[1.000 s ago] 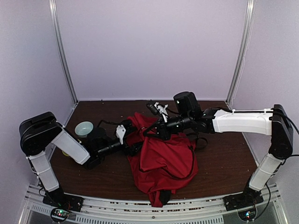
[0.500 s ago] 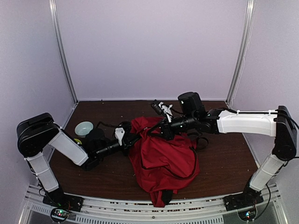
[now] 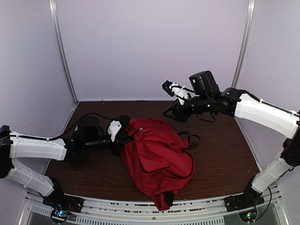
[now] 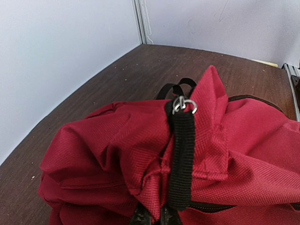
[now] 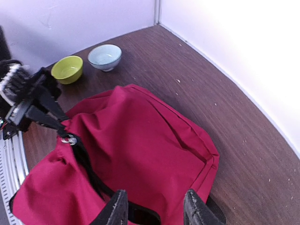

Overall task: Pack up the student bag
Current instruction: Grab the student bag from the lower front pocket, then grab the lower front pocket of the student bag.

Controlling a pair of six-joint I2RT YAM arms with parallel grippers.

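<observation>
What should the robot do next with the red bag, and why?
Probably lower the right gripper, which hangs open and empty above the student bag, to take hold of the fabric. The left gripper is shut on the red fabric beside the black strap, holding one side only, and no opening shows for packing yet.

There was one bag and one tabletop. There were two bowls: a green bowl and a blue bowl. There were two tools: left tool, right tool.
</observation>
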